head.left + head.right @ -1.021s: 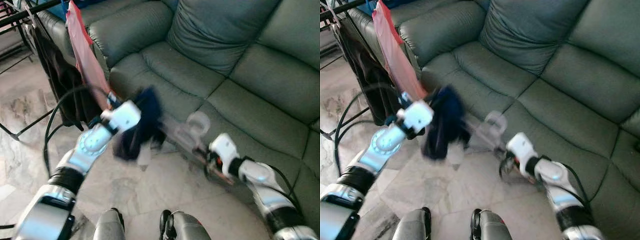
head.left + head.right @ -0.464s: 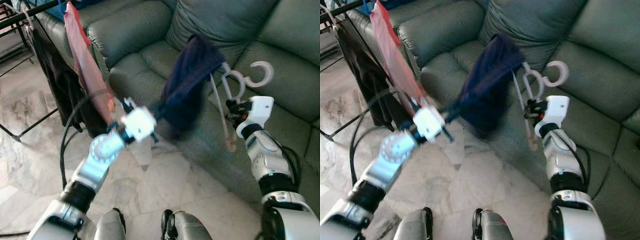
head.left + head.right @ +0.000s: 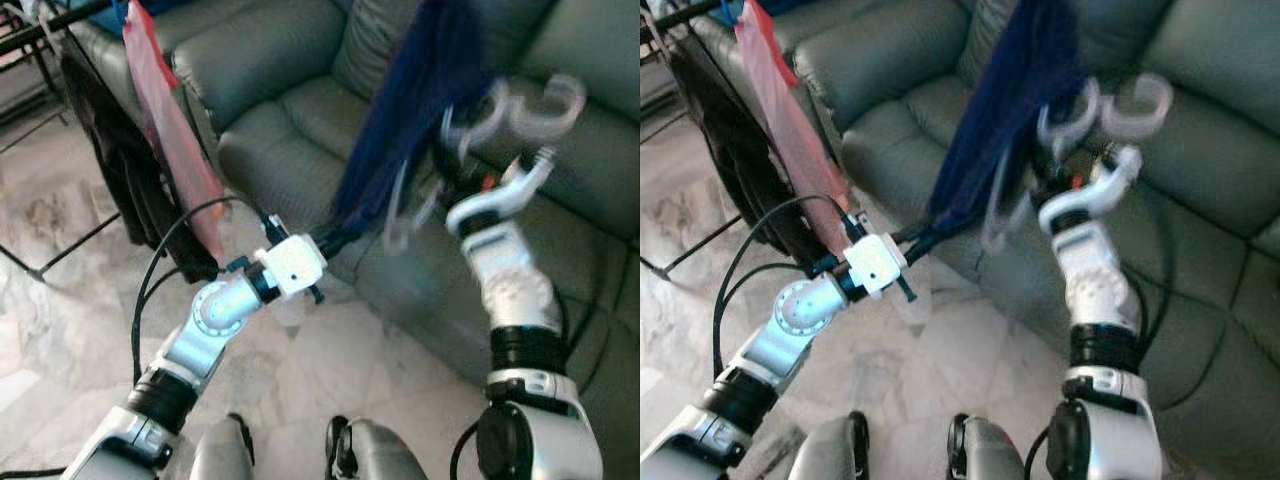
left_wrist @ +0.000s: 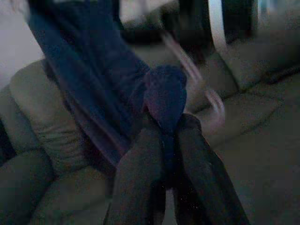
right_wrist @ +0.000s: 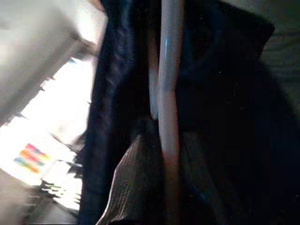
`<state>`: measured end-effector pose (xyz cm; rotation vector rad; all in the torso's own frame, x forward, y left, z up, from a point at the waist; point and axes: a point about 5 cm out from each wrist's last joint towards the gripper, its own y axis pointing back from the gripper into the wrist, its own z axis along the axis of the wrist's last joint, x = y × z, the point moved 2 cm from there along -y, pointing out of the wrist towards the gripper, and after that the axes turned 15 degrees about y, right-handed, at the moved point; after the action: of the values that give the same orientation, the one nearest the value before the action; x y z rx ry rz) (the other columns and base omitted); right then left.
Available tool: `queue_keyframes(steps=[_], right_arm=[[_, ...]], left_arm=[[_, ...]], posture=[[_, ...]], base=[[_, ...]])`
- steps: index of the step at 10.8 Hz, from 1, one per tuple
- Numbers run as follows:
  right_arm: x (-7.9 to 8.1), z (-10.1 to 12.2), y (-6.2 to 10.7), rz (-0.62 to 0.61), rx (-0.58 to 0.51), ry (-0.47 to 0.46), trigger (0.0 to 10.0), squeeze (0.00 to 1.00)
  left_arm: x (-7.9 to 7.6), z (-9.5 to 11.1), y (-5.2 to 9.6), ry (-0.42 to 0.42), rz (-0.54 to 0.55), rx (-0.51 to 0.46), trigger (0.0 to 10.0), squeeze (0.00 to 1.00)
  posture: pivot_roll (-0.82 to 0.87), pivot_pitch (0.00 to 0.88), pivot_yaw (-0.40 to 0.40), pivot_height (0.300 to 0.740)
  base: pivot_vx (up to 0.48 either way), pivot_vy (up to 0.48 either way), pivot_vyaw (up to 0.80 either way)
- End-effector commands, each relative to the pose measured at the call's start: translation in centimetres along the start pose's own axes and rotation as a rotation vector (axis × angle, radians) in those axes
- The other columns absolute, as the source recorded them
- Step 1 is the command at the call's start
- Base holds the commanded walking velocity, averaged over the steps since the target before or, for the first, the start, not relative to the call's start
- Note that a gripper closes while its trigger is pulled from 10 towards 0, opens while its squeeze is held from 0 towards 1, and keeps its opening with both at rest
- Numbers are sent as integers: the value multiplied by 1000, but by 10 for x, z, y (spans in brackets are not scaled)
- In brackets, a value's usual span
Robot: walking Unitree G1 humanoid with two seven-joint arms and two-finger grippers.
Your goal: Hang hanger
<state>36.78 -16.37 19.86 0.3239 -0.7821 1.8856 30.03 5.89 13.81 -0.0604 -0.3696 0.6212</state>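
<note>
Left hand (image 3: 325, 238) is raised in front of the sofa (image 3: 270, 70), its two black fingers (image 4: 140, 164) closed on the lower end of a dark blue garment (image 3: 400, 130); the wrist view shows the cloth pinched between the pads. Right hand (image 3: 1065, 175) is held higher, over the sofa seat, with the pale hanger (image 3: 1120, 105) at its fingertips; the wrist view shows the hanger's pale bar (image 5: 168, 93) running between the fingers, closed on it, with blue cloth on both sides. Hanger sits above and in front of the right hand, its curved hooks uppermost, blurred. The garment hangs from the hanger and stretches down and across to the left hand. To the robot's left stands a drying rack (image 3: 40, 25) with a dark bar, carrying a pink cloth (image 3: 165, 120) and a black garment (image 3: 115, 170), both hanging beside the sofa arm. A black cable (image 3: 150, 290) loops from the left arm. Floor (image 3: 60, 250) is pale marble tile.
</note>
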Motion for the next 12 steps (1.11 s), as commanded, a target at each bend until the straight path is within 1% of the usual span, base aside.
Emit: queue_keyframes(steps=[1, 2, 3, 4, 5, 6, 7, 8, 9, 10, 11, 12], right_arm=[[15, 23, -5, 60, -103, -11, 10000, 0], [24, 25, -9, 91, -107, -53, 10000, 0], [39, 18, -9, 176, -59, -26, 10000, 0], [34, 17, -11, 126, -57, 24, 10000, 0], [19, 4, -9, 66, 64, 276, 10000, 0], [9, 7, -6, 1, 47, 645, 10000, 0], [5, 23, -4, -60, -38, 955, 10000, 0], [9, 27, 1, -65, -59, 1021, 10000, 0], [10, 22, 2, -43, -42, 1004, 10000, 0], [12, 15, 5, -15, -22, 1007, 10000, 0], [19, 8, 9, 24, -16, 941, 10000, 0], [23, 5, 9, 47, -8, 931, 10000, 0]], left_arm=[[-11, -15, 7, 19, -31, 66, 10000, 0], [-12, -20, 8, 14, -23, 88, 10000, 0], [-14, -22, 8, 20, -15, 96, 10000, 0], [-15, -23, 8, 22, -17, 99, 10000, 0], [-16, -25, 8, 28, -13, 110, 10000, 0], [-16, -26, 8, 29, -13, 112, 10000, 0], [-17, -26, 8, 38, -13, 115, 10000, 0], [-17, -29, 8, 56, -9, 123, 10000, 0], [-17, -29, 8, 57, -8, 125, 10000, 0], [-18, -31, 8, 56, -9, 130, 10000, 0], [-21, -36, 9, 87, -12, 153, 10000, 325], [-25, -38, 10, 133, -30, 158, 10000, 1000]], posture=[[-35, 159, -50, 740], [-35, 156, -53, 740], [-33, 155, -57, 740], [-34, 155, -60, 740], [-34, 154, -62, 740], [-34, 155, -63, 740], [-36, 153, -67, 740], [-35, 153, -65, 740], [-35, 153, -65, 740], [-35, 153, -65, 740], [-42, 155, -64, 740], [-42, 155, -64, 740]], base=[[0, 0, 0], [0, 0, 0], [0, 0, 0], [0, 0, 0], [0, 0, 0], [0, 0, 0], [0, 0, 0], [0, 0, 0], [0, 0, 0], [0, 0, 0], [0, 0, 0], [0, 0, 0]])
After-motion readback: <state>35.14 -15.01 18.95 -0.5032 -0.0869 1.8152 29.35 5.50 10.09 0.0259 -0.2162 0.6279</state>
